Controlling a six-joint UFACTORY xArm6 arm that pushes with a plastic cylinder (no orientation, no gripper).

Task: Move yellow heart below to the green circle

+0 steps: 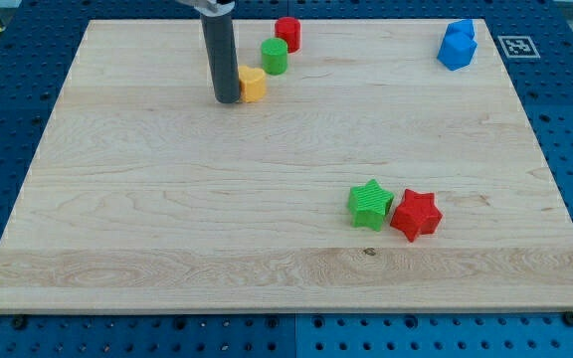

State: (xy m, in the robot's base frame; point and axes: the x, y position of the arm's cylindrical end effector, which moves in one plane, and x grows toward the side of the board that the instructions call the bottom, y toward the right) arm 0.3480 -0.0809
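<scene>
**Yellow heart close under the green circle, push nearly done**

Yellow heart (pixel 253 85) sits near the view's top, left of centre on the bench (pixel 167 229). It lies just below and slightly to the view's left of the green circle (pixel 275 56), the two close together, perhaps touching at a corner; I cannot tell for sure. My tip (pixel 229 99) stands right against the heart's left side, in contact or nearly so. There is no hand on this arm, only the rod, so nothing is spread or pinched.

By my judgement the task is almost finished: the heart is already below the circle, a little off to the left. What seems left is a short nudge toward the view's right to bring it squarely underneath.

Just above and right of the green circle is a red cylinder (pixel 287 33). Farther out, a blue block (pixel 457 45) lies at the top right, and a green star (pixel 370 204) and red star (pixel 415 215) touch at the lower right. No containers show anywhere.
</scene>
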